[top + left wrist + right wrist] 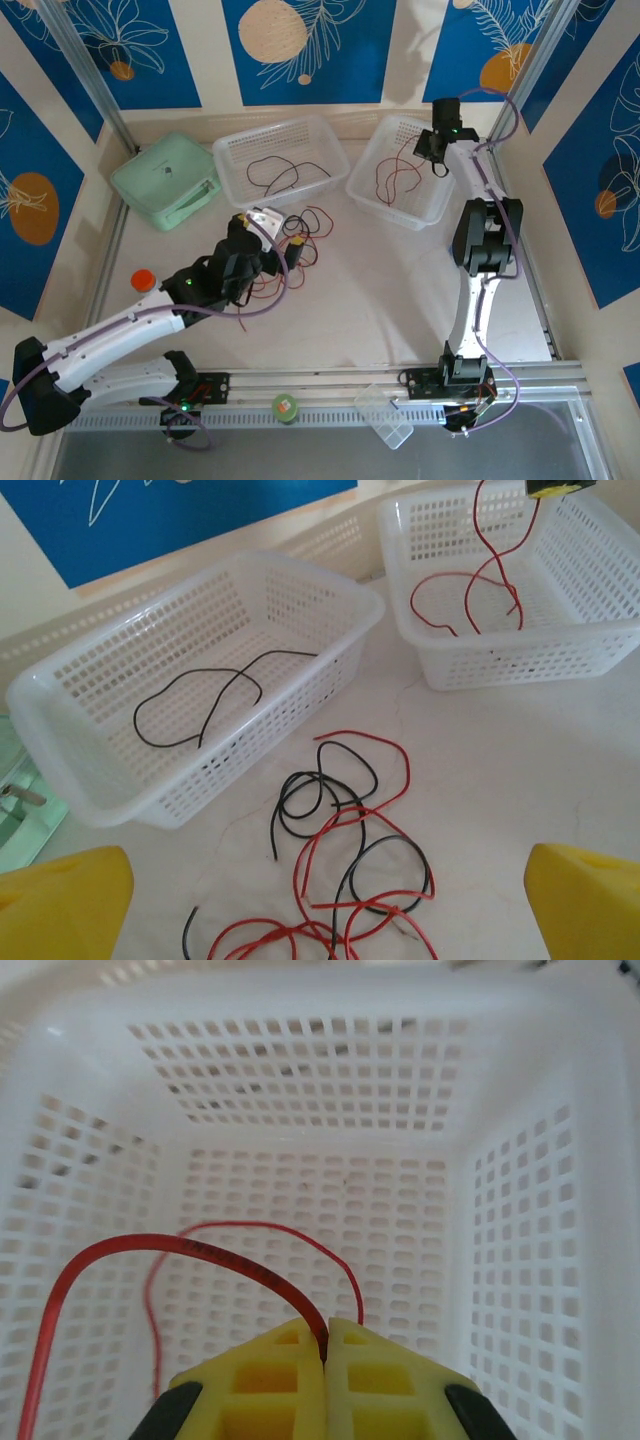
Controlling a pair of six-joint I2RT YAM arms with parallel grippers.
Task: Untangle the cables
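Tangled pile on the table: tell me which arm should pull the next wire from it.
Left, likely. The left gripper hangs open high over the pile. The right gripper is shut on a red wire over the right-hand basket, away from the pile.

Left gripper (322,905) jaws stand wide apart, one yellow finger (60,905) in the lower left corner, the other in the lower right. Between them, lower centre, a tangle of red and black cables (340,865) lies on the white table (500,770). Centre left: white mesh basket (230,765), one black cable (238,675) on its floor. Upper right: second basket (520,665), with a red cable (480,580) dropping into it from the top edge.
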